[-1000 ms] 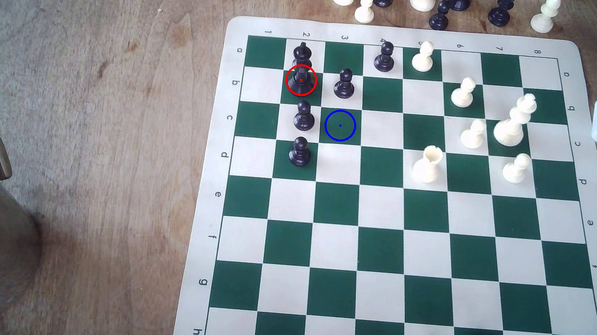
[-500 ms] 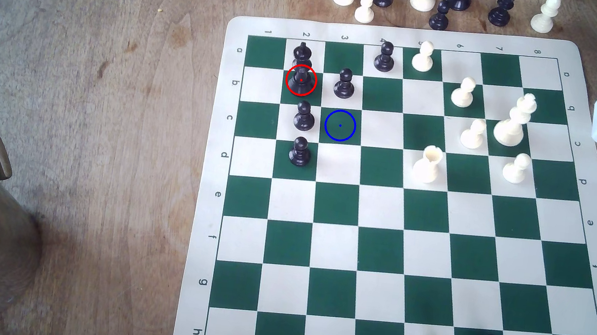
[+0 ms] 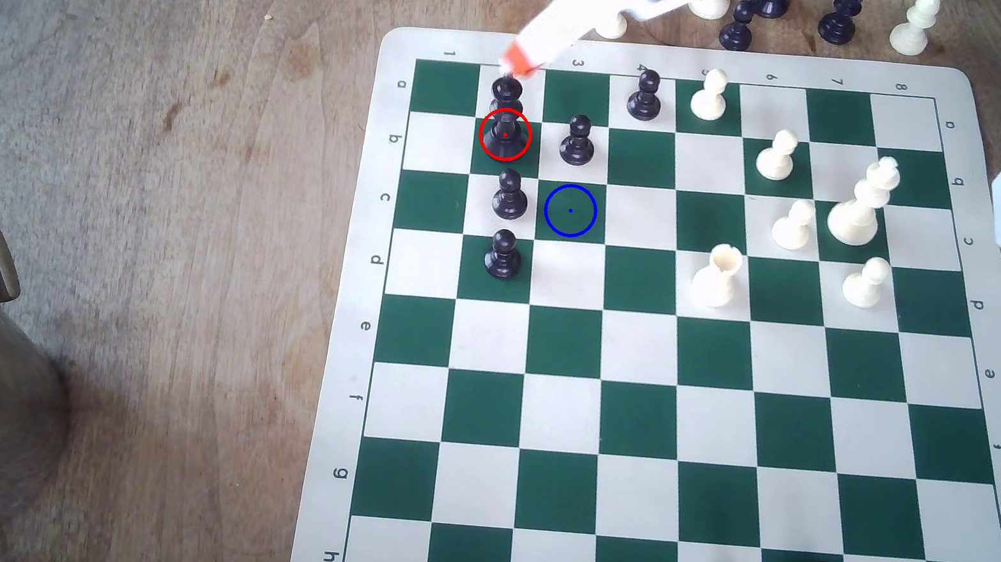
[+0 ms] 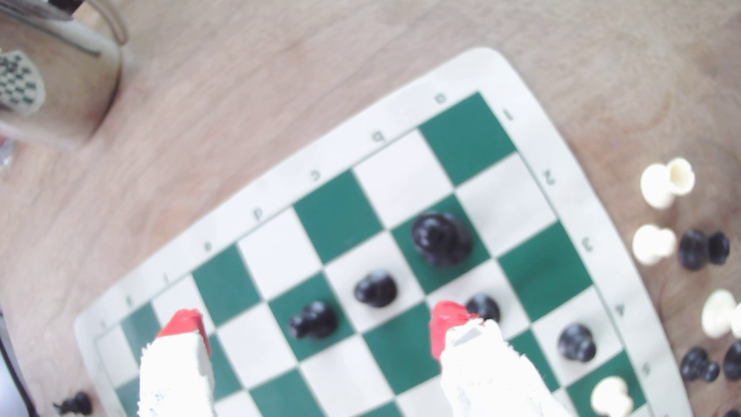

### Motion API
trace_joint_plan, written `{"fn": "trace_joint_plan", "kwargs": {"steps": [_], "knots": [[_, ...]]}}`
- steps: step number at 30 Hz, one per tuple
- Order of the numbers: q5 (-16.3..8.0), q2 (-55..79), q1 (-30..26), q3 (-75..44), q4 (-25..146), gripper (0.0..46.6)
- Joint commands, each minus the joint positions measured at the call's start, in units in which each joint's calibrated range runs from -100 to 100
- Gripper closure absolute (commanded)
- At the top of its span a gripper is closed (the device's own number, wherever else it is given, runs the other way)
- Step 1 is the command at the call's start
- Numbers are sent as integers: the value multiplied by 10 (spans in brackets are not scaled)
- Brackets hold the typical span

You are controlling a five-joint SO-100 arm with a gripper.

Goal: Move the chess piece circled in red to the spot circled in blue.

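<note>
Since half a second ago the gripper [image 3: 516, 66] has swung in over the board's far edge, its blurred red tip now just above the head of the chess piece [image 3: 506, 114]; nothing on the board has shifted. Wrist view: jaws spread wide, red-tipped fingers [image 4: 184, 324] well apart, nothing between them, the chess piece [image 4: 440, 239] ahead of them. Chess piece: tall, black, upright on the red-ringed green square at b2, near the board's corner. The spot [image 3: 570, 210]: green square c3 with blue ring, unoccupied, diagonally adjacent. Obstructions: black pawn at b3 [image 3: 577, 140] just beside the piece on the exterior view's right; black pawn at c2 [image 3: 510, 195] directly in front of it; further black pawn at d2 [image 3: 502, 254]. Both nearer pawns border the spot. Open room: squares a1, b1 and c1 along the board [image 3: 359, 316] edge on the exterior view's left; rows e to g bare. Spare pieces [image 3: 840, 18] stand on the table beyond the far border.
</note>
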Motion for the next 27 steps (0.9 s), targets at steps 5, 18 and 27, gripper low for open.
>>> {"fn": "trace_joint_plan", "kwargs": {"steps": [5, 18, 27], "knots": [[38, 48, 22, -49, -23, 157], [38, 99, 36, -16, -91, 171], [37, 113, 24, 14, -108, 175]]}}
